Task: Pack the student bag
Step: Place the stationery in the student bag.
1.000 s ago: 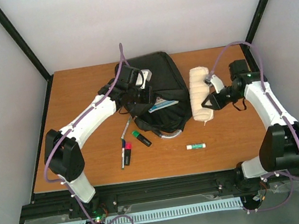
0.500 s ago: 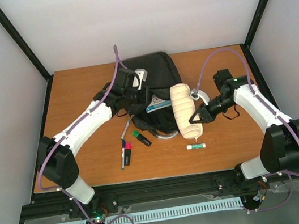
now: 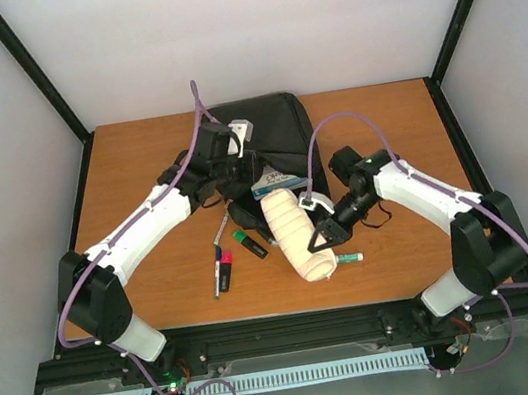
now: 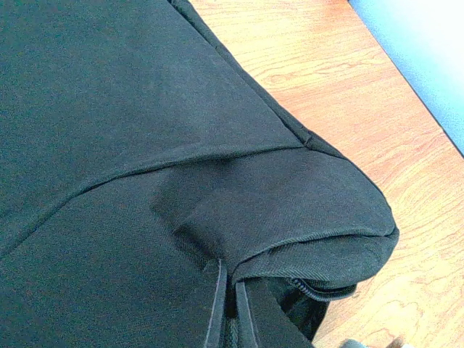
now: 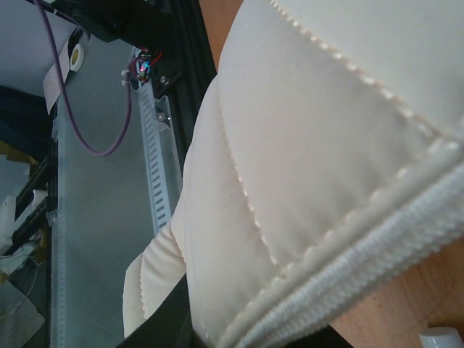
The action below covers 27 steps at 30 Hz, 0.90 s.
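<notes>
Right end effector point(image 3: 317, 237), reaching inward with elbow bent, clamps pouch point(image 3: 293, 231).

Black fabric student bag point(image 3: 280, 126) lies far-centre on the table point(image 3: 137, 168), zip seemingly part-open.

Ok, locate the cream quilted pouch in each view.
Top external: pouch low centre, lying diagonally, near the table's front edge.
Left wrist: not in it; the student bag fills it.
Right wrist: pouch fills the right side.
Shared landmark: wooden table.
</notes>
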{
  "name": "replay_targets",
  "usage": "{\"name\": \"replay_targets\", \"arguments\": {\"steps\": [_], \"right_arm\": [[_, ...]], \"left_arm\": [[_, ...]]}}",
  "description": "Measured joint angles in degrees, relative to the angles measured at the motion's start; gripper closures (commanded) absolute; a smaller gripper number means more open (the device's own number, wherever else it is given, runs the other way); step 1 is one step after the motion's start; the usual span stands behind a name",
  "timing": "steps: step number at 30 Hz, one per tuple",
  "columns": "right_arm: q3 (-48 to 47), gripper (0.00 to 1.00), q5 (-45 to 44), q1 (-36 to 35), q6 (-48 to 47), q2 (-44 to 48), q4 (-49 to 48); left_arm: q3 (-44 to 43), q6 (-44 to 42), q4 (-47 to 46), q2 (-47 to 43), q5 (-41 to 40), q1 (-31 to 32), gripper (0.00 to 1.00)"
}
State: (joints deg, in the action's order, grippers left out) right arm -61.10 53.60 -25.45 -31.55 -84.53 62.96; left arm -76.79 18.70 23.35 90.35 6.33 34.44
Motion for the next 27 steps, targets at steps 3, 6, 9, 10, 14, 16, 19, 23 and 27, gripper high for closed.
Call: {"name": "replay_targets", "arguments": {"steps": [3,6,9,10,14,16,19,23,27], "right_arm": [[0.5,0.91,0.0,0.0,1.0,-2.9,-1.4],[0.9,0.92,0.9,0.0,1.2,-6.2,-2.4],[2.2,0.93,3.3,0.0,1.8,-7.6,-5.0],[2.7,0.92,4.1,0.0,2.3,-7.6,-6.0],[2.6,0.90,5.2,0.0,4.9,-9.4,-9.7],[1.7,0.90,5.5,0.0,6.7,-11.9,-11.8],[1.0,0.90,5.2,0.0,9.0,-14.6,-15.2],[0.7,0.91,3.3,0.1,11.5,-15.0,-19.1],[-0.6,0.89,2.5,1.0,14.5,-16.0,-23.6]], "left_arm": [[0.4,0.0,-0.5,-0.3,-0.1,0.0,0.99],[0.5,0.0,-0.7,-0.8,-0.1,0.0,0.99],[0.6,0.0,-0.9,-1.2,0.1,0.0,0.99],[0.6,0.0,-1.0,-1.3,0.3,-0.1,0.99],[0.6,0.0,-1.1,-1.4,0.5,-0.1,0.99],[0.6,0.0,-1.1,-1.4,0.7,-0.1,0.99],[0.6,0.0,-1.1,-1.4,1.1,-0.2,0.99],[0.6,0.2,-1.1,-1.4,1.9,-0.3,0.99],[0.7,0.2,-1.1,-1.4,2.1,-0.3,0.99]]}}
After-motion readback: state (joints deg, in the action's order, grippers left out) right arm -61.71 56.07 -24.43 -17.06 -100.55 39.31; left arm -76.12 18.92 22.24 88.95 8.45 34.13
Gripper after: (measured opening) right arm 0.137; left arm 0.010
